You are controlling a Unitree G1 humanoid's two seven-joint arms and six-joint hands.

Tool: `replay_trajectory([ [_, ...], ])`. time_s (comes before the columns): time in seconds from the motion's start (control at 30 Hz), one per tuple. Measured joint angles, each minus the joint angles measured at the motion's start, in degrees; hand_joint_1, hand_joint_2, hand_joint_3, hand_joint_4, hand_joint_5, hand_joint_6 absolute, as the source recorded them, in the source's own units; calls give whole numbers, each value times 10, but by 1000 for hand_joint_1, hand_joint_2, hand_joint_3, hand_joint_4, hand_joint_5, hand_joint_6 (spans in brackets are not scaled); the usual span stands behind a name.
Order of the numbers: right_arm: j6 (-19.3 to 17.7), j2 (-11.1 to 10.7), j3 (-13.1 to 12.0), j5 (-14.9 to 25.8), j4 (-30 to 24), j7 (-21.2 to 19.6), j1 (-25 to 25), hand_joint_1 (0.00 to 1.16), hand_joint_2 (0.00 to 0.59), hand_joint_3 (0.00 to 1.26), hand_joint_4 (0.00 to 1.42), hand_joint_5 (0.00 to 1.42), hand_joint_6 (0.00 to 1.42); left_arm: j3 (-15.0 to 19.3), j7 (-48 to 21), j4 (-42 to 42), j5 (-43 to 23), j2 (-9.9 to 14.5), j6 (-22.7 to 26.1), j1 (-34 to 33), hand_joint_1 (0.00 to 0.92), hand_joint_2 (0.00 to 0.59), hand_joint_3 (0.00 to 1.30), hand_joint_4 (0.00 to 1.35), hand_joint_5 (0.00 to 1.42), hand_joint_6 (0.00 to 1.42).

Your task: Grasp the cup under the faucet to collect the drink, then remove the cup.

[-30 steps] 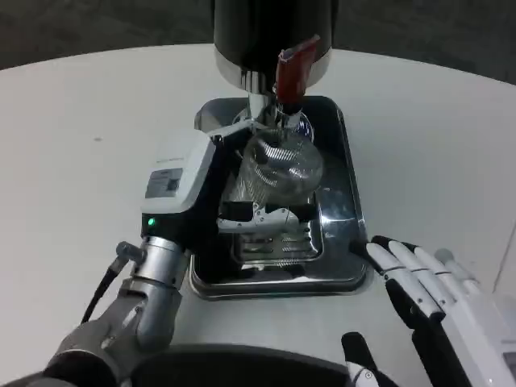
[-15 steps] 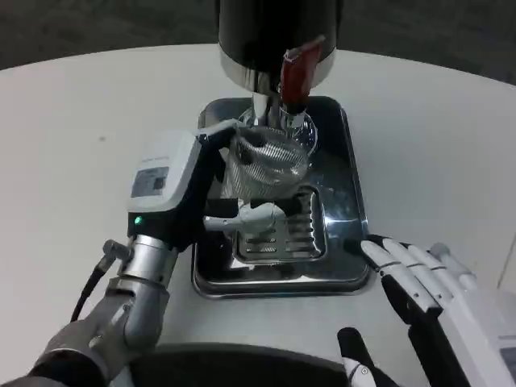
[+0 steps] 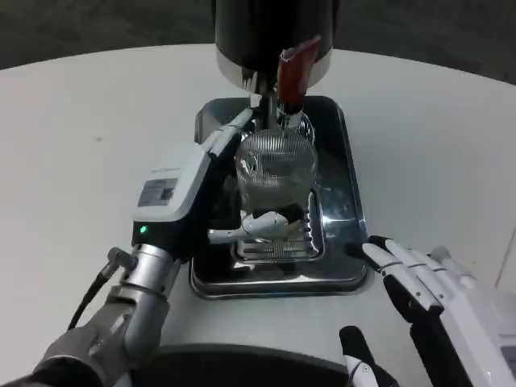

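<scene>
Head view, looking down at our white table (image 3: 89,121): our left hand (image 3: 201,181) reaches into the steel drip tray (image 3: 351,218) and is opening around the clear ribbed cup (image 3: 276,165). One finger runs along the cup's far left side up toward the rim, and the thumb (image 3: 258,226) crosses in front of its base, and we are loosening our grasp on the cup from the left. The cup stands upright over the slotted grate (image 3: 278,246), directly below the faucet (image 3: 282,121) with its red lever (image 3: 294,71) on the black dispenser (image 3: 274,32). We cannot tell whether any drink is in it, nor whether the base touches the grate.

Our right hand (image 3: 435,302) lies low on the right, just off the tray's near right corner, fingers stretched out side by side and apart from the thumb, holding nothing. Its fingertips come close to the tray's rim; we cannot tell if they touch.

Against half a second ago, the cup sits straighter: it was tipped with its mouth toward the faucet, and now its rim looks level and it stands a little further right under the spout. Our left wrist has shifted slightly right with it, and the thumb lies lower across the front. Our right hand has barely moved.
</scene>
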Motion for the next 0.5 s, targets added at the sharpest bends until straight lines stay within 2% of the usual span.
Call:
replay_trajectory([
  [0.07,0,0,1,0,0,0,0,486,495,196,133,171,127,3,0,-1,-5,2,-2,6,102,1,28,95,482,496],
  [0.27,0,0,1,3,2,0,0,487,495,197,140,174,141,25,-13,-14,-42,7,-21,18,14,0,5,64,422,350],
  [0.37,0,0,2,3,2,0,0,487,495,197,141,179,142,37,-24,-29,-54,12,-35,24,0,0,5,59,387,282],
  [0.5,1,1,4,3,3,0,1,487,495,201,141,182,143,70,-44,-92,-95,20,-71,67,0,74,0,6,301,195],
])
